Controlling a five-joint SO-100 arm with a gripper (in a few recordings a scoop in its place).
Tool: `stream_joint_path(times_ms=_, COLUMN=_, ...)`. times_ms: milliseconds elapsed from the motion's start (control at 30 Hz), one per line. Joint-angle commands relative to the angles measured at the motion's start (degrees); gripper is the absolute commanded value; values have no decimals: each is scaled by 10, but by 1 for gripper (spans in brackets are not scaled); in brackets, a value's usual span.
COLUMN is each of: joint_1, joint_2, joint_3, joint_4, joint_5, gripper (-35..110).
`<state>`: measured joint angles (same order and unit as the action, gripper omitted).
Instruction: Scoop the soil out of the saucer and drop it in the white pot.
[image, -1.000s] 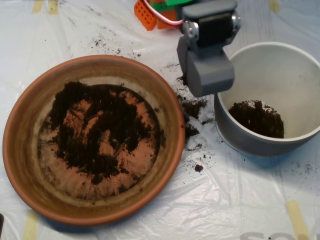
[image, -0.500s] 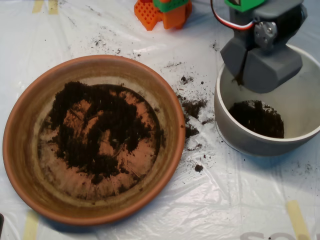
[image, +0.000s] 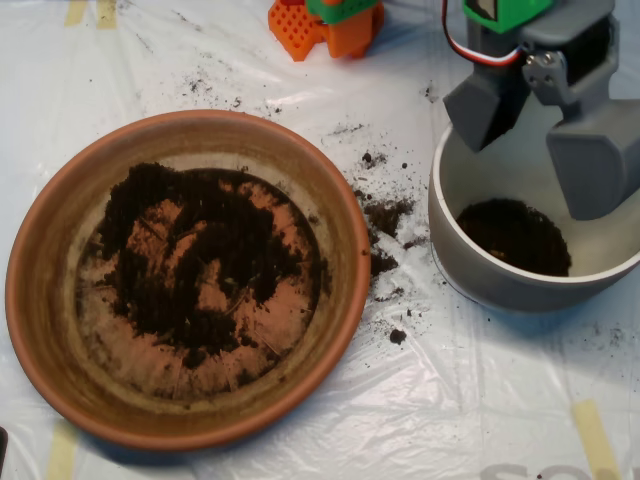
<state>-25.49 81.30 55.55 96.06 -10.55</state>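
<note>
More than one load down in the pot, most of the job still ahead.

Scoop (image: 540, 140) spread wide above the far side of the white pot (image: 450, 235), two grey shells parted, nothing seen between them. Small dark heap of soil (image: 515, 235) on the pot floor, toward the near wall, well short of filling it. Far more soil spread across the saucer (image: 40, 300) on the left, thick at the far left and centre, thin enough in patches to bare the terracotta. Loose crumbs (image: 385, 215) on the plastic sheet (image: 300, 440) between saucer and pot, spilt and counting toward neither. By these signs a release, not a dig. Left to do, on this evidence: many more trips back to the saucer, plus the strays on the sheet if wanted.
</note>
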Motion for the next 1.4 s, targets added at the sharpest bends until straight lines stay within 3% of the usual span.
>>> stream_joint_path(times_ms=0, joint_1=-8, joint_2=76, joint_3=4, joint_4=-10, joint_5=-8, gripper=33)
stream_joint_path(times_ms=267, joint_1=16, joint_2=76, joint_3=-61, joint_4=10, joint_5=8, gripper=34)
stream_joint_path(times_ms=400, joint_1=71, joint_2=58, joint_3=-148, joint_4=47, joint_5=25, gripper=36)
stream_joint_path(times_ms=567, joint_1=155, joint_2=68, joint_3=-139, joint_4=50, joint_5=45, gripper=43)
stream_joint_path(times_ms=1100, joint_1=407, joint_2=283, joint_3=426, joint_4=-254, joint_5=40, gripper=49)
stream_joint_path(times_ms=1367, joint_1=497, joint_2=247, joint_3=560, joint_4=-347, joint_5=25, gripper=54)
